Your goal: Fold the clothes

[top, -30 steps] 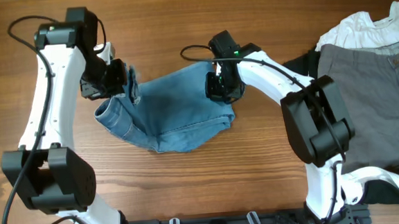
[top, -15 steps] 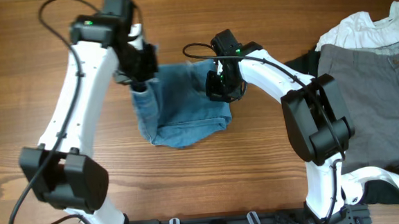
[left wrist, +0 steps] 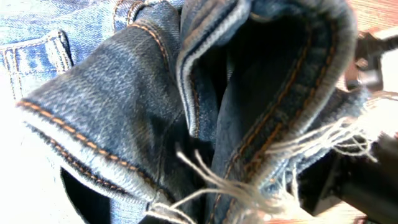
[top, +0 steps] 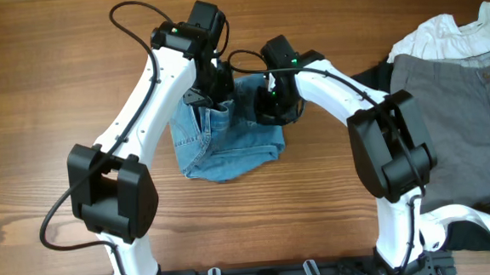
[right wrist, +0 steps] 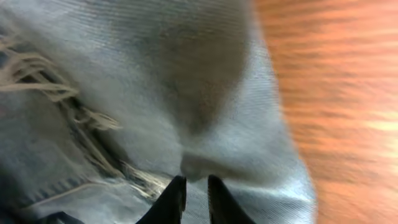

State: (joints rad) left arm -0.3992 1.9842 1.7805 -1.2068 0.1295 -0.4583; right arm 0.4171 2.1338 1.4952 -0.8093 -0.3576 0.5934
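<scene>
Overhead: the folded jeans (top: 228, 147) lie central on the tabletop (top: 36, 65), long axis roughly 12 to 6 o'clock, with the left tool (top: 211, 95) and right tool (top: 271, 110) meeting at the 12 o'clock end, likely laying the legs over. Left wrist: frayed hems (left wrist: 249, 186) bunch close, apparently clamped in that tool. Right wrist: fingertips (right wrist: 174, 198), nearly together, are over denim at 6 o'clock, pinching nothing.

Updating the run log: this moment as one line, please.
phase: folding jeans; left gripper: shut on frayed hem; right gripper: part open over jeans, empty; grey trousers: aside
</scene>
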